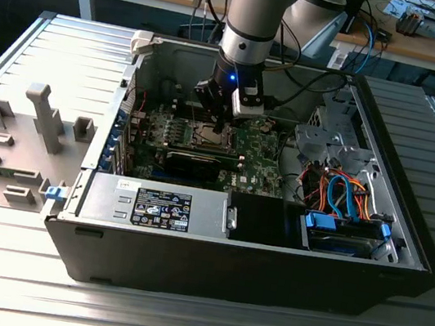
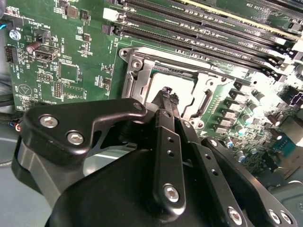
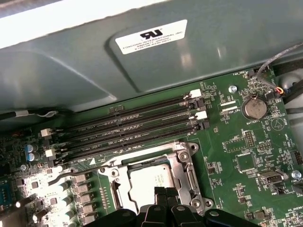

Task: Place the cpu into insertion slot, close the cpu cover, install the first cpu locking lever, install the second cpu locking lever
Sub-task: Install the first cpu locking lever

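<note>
The cpu (image 3: 149, 182) lies flat in its socket on the green motherboard (image 3: 236, 142), its pale silvery top (image 2: 158, 81) visible in both wrist views. The cpu cover (image 3: 185, 166), a silvery frame with a square opening, lies down flat around it (image 2: 136, 78). My gripper (image 3: 164, 191) is shut, its black fingertips together right over the chip's top (image 2: 166, 92), with nothing between them. A thin metal lever (image 3: 75, 171) runs out from the socket's corner toward the capacitors. In the exterior view the gripper (image 1: 222, 124) hangs over the socket inside the open computer case.
Black memory slots (image 3: 128, 125) run beside the socket, near the grey case wall (image 3: 94, 56). A coin battery (image 3: 254, 108) sits on the board. The power supply (image 1: 157, 205) and a blue drive bay (image 1: 343, 232) line the case front. Grey fixtures (image 1: 43, 115) stand at the exterior view's left.
</note>
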Motion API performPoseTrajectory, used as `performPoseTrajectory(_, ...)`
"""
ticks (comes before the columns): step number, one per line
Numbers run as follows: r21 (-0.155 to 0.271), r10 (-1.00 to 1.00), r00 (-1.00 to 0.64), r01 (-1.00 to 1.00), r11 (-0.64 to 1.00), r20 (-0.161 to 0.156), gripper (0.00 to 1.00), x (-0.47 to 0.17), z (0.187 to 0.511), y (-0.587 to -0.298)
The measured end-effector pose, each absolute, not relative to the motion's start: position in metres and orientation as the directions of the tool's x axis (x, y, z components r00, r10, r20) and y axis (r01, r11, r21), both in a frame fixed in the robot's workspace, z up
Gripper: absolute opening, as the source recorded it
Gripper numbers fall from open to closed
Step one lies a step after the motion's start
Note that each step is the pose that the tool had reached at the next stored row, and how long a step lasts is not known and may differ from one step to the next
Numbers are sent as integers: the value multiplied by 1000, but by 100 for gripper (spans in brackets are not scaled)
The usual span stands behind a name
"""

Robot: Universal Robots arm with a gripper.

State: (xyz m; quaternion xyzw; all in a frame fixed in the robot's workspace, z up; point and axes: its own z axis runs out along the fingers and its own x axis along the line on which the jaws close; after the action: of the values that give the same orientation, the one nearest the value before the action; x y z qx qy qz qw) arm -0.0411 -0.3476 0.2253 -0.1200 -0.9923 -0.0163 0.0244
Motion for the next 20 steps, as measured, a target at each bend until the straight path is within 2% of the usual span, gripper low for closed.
performPoseTrajectory(20, 30, 187, -981, 189, 982, 53, 11, -41, 225, -348)
